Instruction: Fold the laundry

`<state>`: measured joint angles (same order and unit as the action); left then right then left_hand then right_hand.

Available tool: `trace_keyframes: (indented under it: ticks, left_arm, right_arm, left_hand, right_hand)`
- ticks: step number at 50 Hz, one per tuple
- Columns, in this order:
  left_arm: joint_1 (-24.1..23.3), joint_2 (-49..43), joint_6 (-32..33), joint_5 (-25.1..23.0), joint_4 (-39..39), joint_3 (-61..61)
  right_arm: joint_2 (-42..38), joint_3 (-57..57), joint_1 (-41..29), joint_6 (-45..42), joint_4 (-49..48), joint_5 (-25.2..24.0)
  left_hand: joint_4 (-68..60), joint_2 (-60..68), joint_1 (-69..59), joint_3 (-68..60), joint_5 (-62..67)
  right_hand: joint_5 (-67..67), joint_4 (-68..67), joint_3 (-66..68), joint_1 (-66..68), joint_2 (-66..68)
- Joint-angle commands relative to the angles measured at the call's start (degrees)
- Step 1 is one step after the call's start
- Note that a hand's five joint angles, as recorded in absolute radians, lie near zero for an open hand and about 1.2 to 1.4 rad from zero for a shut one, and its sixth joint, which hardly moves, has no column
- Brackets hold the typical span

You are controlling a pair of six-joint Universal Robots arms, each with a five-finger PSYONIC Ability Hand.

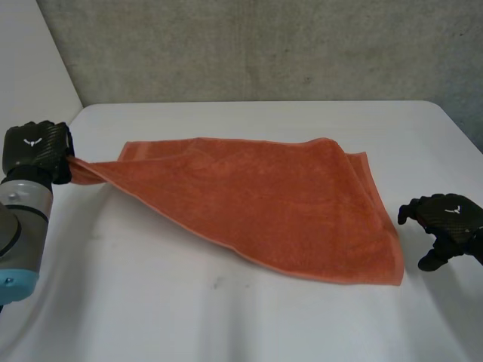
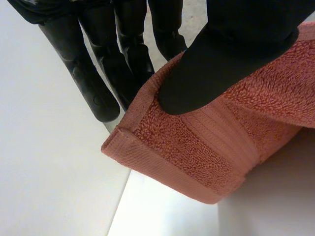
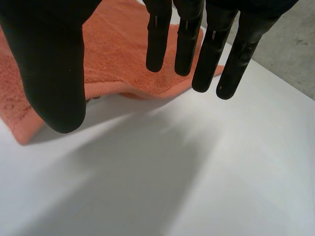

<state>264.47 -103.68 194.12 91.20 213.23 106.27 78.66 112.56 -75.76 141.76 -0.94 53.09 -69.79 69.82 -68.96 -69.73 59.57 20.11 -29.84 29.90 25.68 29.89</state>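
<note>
Left robot hand (image 2: 231, 59) pinches a corner of the orange terry-cloth towel (image 1: 256, 204) spread over the middle of the white surface (image 1: 226, 324); right robot hand (image 1: 449, 219), relaxed and empty, should take the near-right corner first.

Read no words, numbers or brand names anywhere: nothing on the orange towel (image 1: 256, 204), nothing on the counter (image 1: 226, 317). Made out only a small white emblem, wing-shaped and without letters, stamped on the back of the left hand (image 1: 35, 149), and the same one on the back of the right hand (image 1: 450, 219).
</note>
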Motion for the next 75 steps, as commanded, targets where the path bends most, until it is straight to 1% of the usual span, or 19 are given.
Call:
trace_keyframes:
  ticks: [1, 9, 29, 37, 39, 40, 53, 54, 55, 56, 57, 61, 64, 66, 69, 71, 72, 74, 75]
  left_arm:
    - [-2.29, -0.03, -0.14, -0.06, 0.00, 0.69]
    - [-2.64, -0.21, -0.14, -0.06, 0.00, 0.78]
    - [-3.00, -0.39, -0.14, -0.15, 0.00, 0.96]
    - [-3.00, -0.39, -0.14, -0.15, 0.00, 0.96]
    - [-3.00, -0.39, -0.14, -0.15, 0.00, 0.96]
    - [-3.00, -0.39, -0.14, -0.15, 0.00, 0.96]
    - [-3.08, -0.39, -0.14, -0.15, 0.00, 1.40]
    - [-3.08, -0.39, -0.14, -0.24, 0.00, 1.57]
    - [-3.08, -0.39, -0.14, -0.24, 0.00, 1.66]
    - [-3.08, -0.39, -0.14, -0.24, 0.00, 1.66]
    - [-3.08, -0.39, -0.05, -0.24, 0.00, 1.66]
    - [-3.26, -0.30, -0.05, -0.06, -0.18, 1.83]
    - [-4.49, 0.32, 0.21, 0.03, -1.59, 1.84]
    - [-5.54, 2.59, 0.65, 0.03, -5.78, 1.75]
    - [-5.81, 5.06, 0.65, 0.03, -9.06, 1.83]
    - [-5.90, 9.52, 0.30, -0.06, -16.93, 1.92]
    - [-5.90, 9.55, 0.30, -0.06, -16.97, 1.92]
    - [-5.90, 14.18, 0.56, -0.24, -24.75, 3.23]
    - [-5.90, 14.20, 0.56, -0.24, -24.79, 3.24]
  right_arm:
    - [1.06, 2.31, -2.11, 1.50, 0.68, -2.19]
    - [0.44, 3.28, -2.55, 1.59, -0.02, -4.39]
    - [-5.62, 2.93, -7.12, 0.71, -5.30, -3.78]
    - [-7.38, 2.75, -8.09, 0.54, -7.94, -3.69]
    - [-7.73, 2.58, -8.26, 0.36, -8.99, -3.60]
    - [-7.73, 2.58, -8.26, 0.36, -8.99, -3.60]
    - [-9.84, 1.17, -8.88, -2.37, -9.52, 1.40]
    - [-9.84, 1.17, -8.88, -2.37, -9.52, 1.67]
    - [-9.67, 1.17, -8.88, -2.28, -9.52, 1.67]
    - [-9.66, 1.17, -8.88, -2.28, -9.52, 1.67]
    - [-9.58, 1.00, -8.88, -1.76, -9.61, 1.67]
    - [-7.39, 0.56, -8.96, -0.79, -9.00, 2.37]
    - [-4.48, 0.38, -8.88, 0.53, -8.82, 2.90]
    - [1.29, -0.32, -8.53, 4.21, -8.03, 3.95]
    - [3.95, -1.55, -8.44, 5.63, -4.62, 4.48]
    - [5.09, -2.60, -8.26, 5.55, -1.81, 4.57]
    - [5.10, -2.61, -8.26, 5.54, -1.78, 4.57]
    - [7.64, -5.41, -6.69, 5.37, 5.12, 4.74]
    - [7.65, -5.42, -6.68, 5.37, 5.16, 4.74]
  left_hand:
    - [-10.21, 10.18, -11.04, -10.27, 10.43]
    - [-10.21, 10.18, -11.04, -10.27, 10.43]
    - [-10.21, 10.18, -11.04, -10.27, 10.43]
    - [-10.21, 10.18, -11.04, -10.27, 10.43]
    - [-10.21, 10.18, -11.04, -10.27, 10.43]
    - [-10.21, 10.18, -11.04, -10.27, 10.43]
    - [-10.21, 10.18, -11.04, -10.27, 10.43]
    - [-10.21, 10.18, -11.04, -10.27, 10.43]
    - [-10.21, 10.18, -11.04, -10.27, 10.43]
    - [-10.21, 10.18, -11.04, -10.27, 10.43]
    - [-10.21, 10.18, -11.04, -10.27, 10.43]
    - [-10.21, 10.18, -11.04, -10.27, 10.43]
    - [-10.21, 10.18, -11.04, -10.27, 10.43]
    - [-10.21, 10.18, -11.04, -10.27, 10.43]
    - [-10.21, 10.18, -11.04, -10.27, 10.43]
    - [-10.21, 10.18, -11.04, -10.27, 10.43]
    - [-10.21, 10.18, -11.04, -10.27, 10.43]
    - [-10.21, 10.18, -11.04, -10.27, 10.43]
    - [-10.21, 10.18, -11.04, -10.27, 10.43]
  right_hand:
    - [2.35, -2.62, 2.55, 6.78, 2.56]
    - [2.68, -2.95, 2.89, 7.11, 2.90]
    - [5.37, -5.65, 5.58, 9.81, 5.59]
    - [12.61, -12.88, 12.81, 17.04, 12.82]
    - [21.13, -21.41, 21.34, 25.57, 21.35]
    - [21.18, -21.46, 21.39, 25.62, 21.40]
    - [23.04, -23.31, 23.24, 27.47, 23.25]
    - [25.53, -25.81, 25.74, 29.97, 25.75]
    - [36.22, -36.49, 36.42, 40.65, 36.43]
    - [36.32, -36.60, 36.53, 40.76, 36.54]
    - [49.75, -50.03, 49.96, 54.19, 49.97]
    - [49.89, -50.16, 50.10, 54.32, 50.11]
    - [49.89, -50.16, 50.10, 54.32, 50.11]
    - [49.89, -50.16, 50.10, 54.32, 50.11]
    - [49.89, -50.16, 50.10, 54.32, 50.11]
    - [49.89, -50.16, 50.10, 54.32, 50.11]
    - [49.89, -50.16, 50.10, 54.32, 50.11]
    - [49.89, -50.16, 50.10, 54.32, 50.11]
    - [49.89, -50.16, 50.10, 54.32, 50.11]
